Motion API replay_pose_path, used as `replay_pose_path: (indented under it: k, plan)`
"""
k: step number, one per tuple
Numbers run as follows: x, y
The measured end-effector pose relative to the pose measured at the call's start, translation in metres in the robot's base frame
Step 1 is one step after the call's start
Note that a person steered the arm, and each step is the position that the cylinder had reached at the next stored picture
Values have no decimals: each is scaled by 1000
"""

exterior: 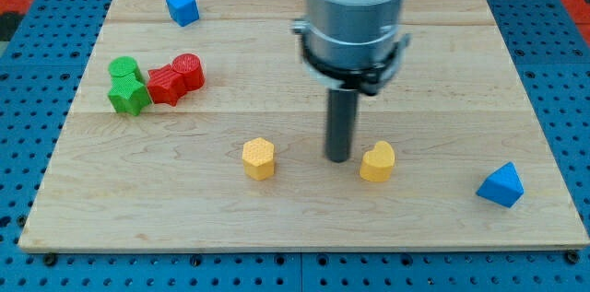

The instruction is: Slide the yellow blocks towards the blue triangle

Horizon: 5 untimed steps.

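A yellow hexagonal block (259,157) sits at the view's lower middle of the wooden board (295,227). A yellow heart-shaped block (378,162) lies to its right. The blue triangle (501,185) rests near the board's lower right corner. My tip (338,157) touches the board between the two yellow blocks, just left of the heart-shaped one and close to it; I cannot tell if it touches it. The arm's grey body hangs above, hiding part of the board's upper middle.
A blue cube (182,7) sits at the view's upper left. At the left, two green blocks (126,86) and two red blocks (177,78) cluster together. A blue pegboard surface (28,99) surrounds the board.
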<state>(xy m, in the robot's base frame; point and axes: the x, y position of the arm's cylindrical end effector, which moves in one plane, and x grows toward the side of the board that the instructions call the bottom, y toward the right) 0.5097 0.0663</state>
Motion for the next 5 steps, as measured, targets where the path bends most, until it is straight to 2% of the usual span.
replay_pose_path:
  k: [1,2,3,4,5]
  plan:
    - [8,61]
    - [-4,53]
    - [-46,-38]
    - [-61,-133]
    - [-28,-191]
